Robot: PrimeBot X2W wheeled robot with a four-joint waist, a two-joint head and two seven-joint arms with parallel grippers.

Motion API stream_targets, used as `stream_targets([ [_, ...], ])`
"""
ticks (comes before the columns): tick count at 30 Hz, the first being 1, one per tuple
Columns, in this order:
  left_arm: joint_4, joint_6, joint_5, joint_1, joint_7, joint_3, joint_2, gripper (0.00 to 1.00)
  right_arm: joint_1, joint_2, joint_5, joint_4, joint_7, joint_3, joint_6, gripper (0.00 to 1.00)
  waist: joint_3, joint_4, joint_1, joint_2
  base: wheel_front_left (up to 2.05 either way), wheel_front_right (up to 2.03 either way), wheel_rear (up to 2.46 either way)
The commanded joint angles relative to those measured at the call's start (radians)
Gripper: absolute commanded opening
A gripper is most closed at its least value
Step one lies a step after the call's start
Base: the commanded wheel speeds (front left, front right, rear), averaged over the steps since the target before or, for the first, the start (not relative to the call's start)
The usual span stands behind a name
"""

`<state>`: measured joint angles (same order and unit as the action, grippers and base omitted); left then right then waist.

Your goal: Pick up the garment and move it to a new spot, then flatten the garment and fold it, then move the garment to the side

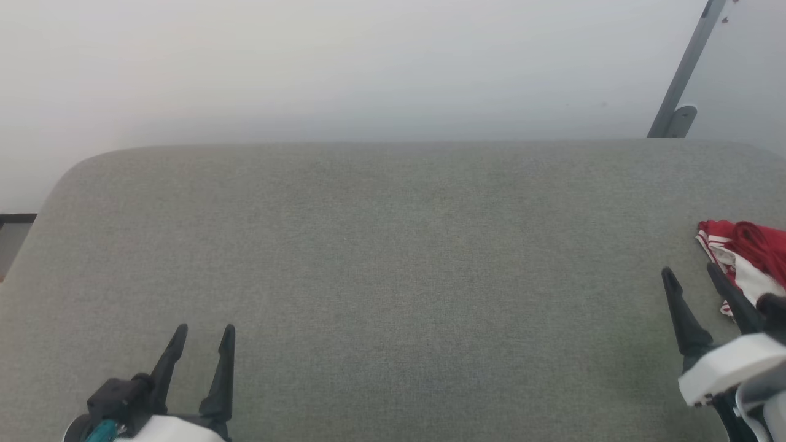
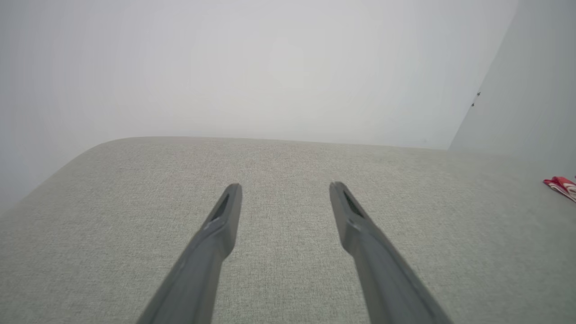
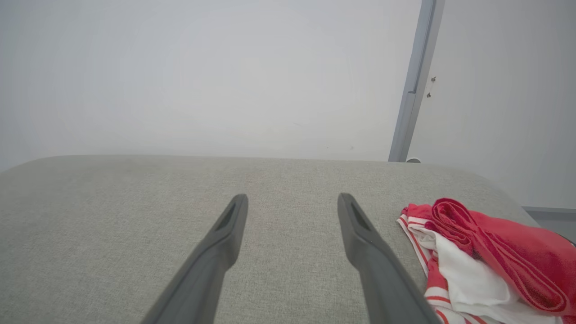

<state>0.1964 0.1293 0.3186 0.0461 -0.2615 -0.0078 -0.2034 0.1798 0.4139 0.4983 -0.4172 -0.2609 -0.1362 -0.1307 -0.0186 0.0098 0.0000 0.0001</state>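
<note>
Garment (image 3: 495, 245) crumpled, red/wht, striped trim, on woven grey surface (image 1: 393, 276).

Light: bright, even and diffuse, with no glare. Wall (image 1: 368, 61) beyond both end effectors: washed pale, hazy, nearly featureless.
Shadows: soft and faint on the desk (image 1: 393, 245). In the head view a slightly darker patch lies beside the base of the right end effector (image 1: 689, 270).
Focus: the desk weave is crisp ahead of the left end effector (image 2: 284, 186). The finger bases at the bottom edge of both wrist views are smeared.
Distortion: the desk's far edge looks nearly straight in all views.
Colour: the garment (image 3: 486, 252), just right of the right end effector, is saturated and sharp.
</note>
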Motion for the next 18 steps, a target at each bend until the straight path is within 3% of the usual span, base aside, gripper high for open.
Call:
stream_targets([
  [1,-0.010,0.001,0.009,0.019,-0.005,0.007,0.002,1.00,-0.026,-0.007,-0.013,0.019,-0.005,0.013,0.000,1.00,-0.003,-0.003,0.0000,-0.0001,0.00,0.00,0.00],
  [18,-0.096,0.001,-0.011,0.094,-0.005,0.038,0.018,1.00,-0.143,-0.042,-0.058,0.194,0.043,0.122,0.000,1.00,0.010,-0.014,0.0000,-0.0001,0.00,0.00,0.00],
])
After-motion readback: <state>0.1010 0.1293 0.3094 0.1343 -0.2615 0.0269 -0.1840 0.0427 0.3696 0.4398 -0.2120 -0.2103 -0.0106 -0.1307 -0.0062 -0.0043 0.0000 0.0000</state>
